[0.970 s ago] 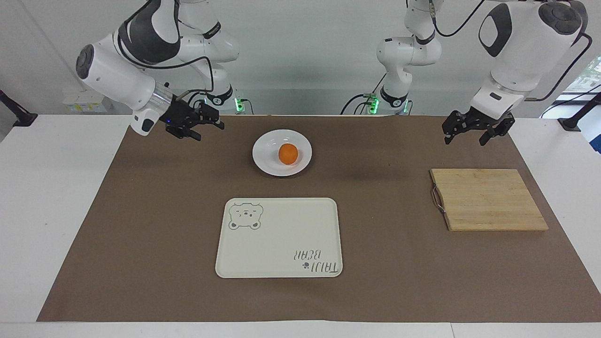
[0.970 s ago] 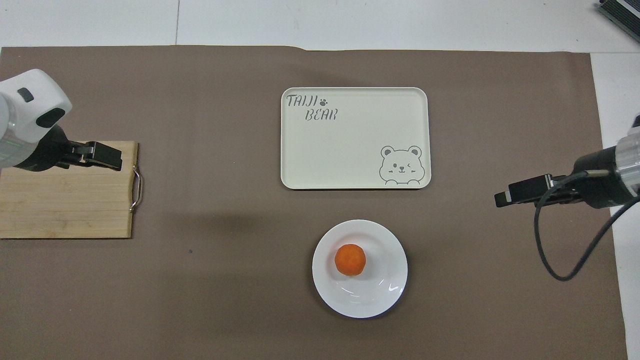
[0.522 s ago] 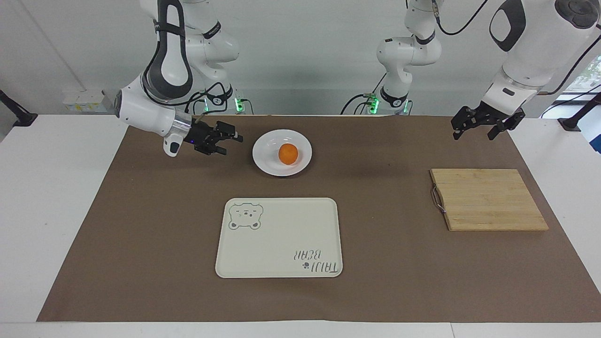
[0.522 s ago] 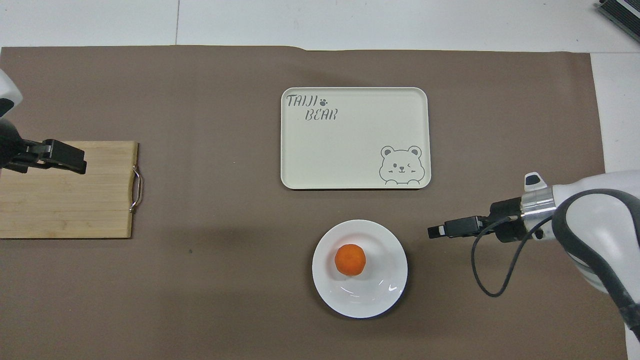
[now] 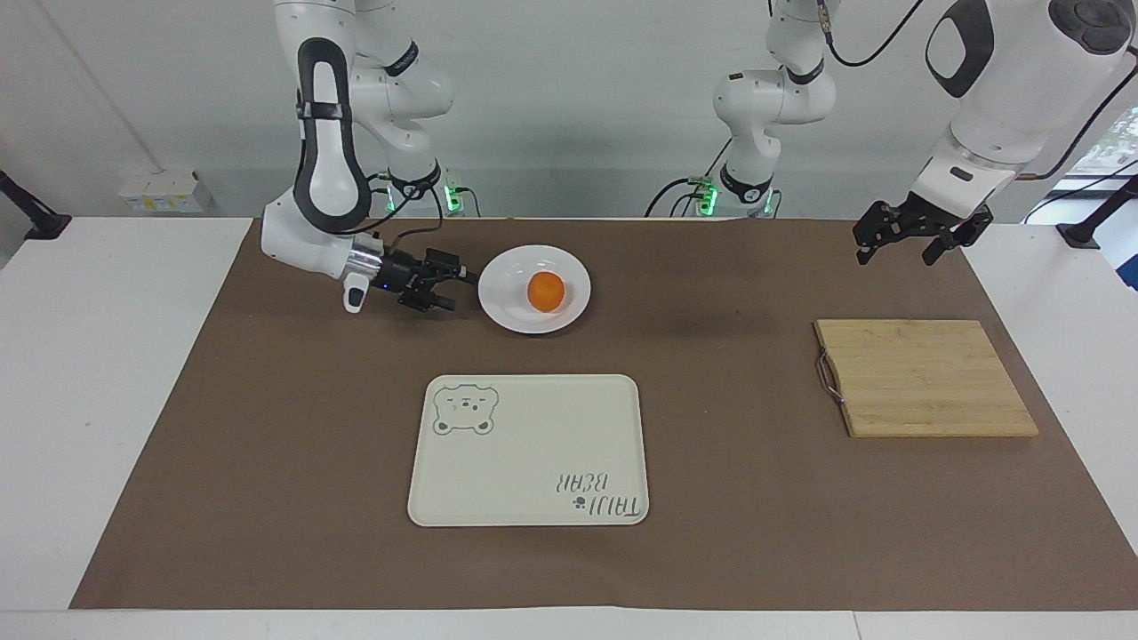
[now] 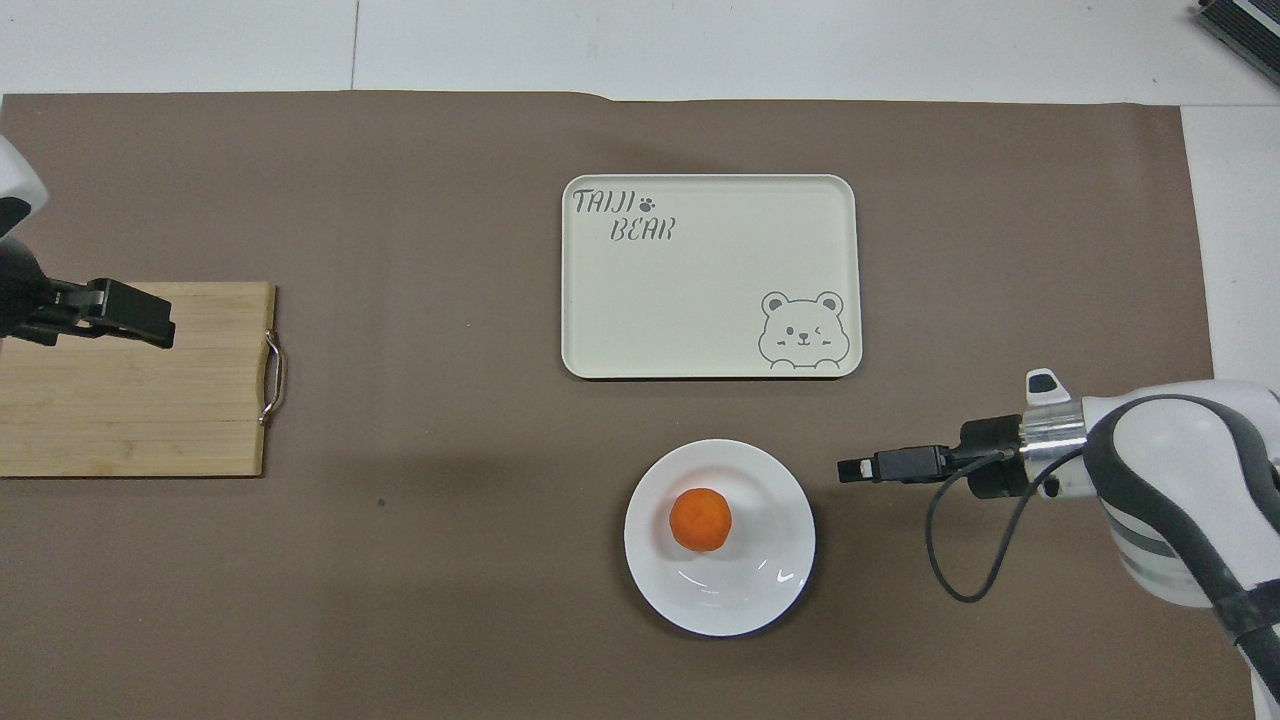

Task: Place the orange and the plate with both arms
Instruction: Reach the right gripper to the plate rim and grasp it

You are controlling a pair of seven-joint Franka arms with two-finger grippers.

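Right gripper [image 5: 449, 286] low beside plate [image 5: 511, 311], fingers spread; a nudge could roll orange [image 5: 546, 292]. Left gripper [image 5: 916, 242] waits, fingers spread.

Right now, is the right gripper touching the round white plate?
Apart. The overhead view shows brown mat between the right gripper and the round white plate's rim.

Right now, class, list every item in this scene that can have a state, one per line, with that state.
orange: resting in the plate's well, not held.
plate: flat on the mat, holding the orange.
tray: flat, nothing on it.
cutting board: flat, nothing on it.
right gripper: open, low beside the plate's rim.
left gripper: open, raised, waiting, holding nothing.
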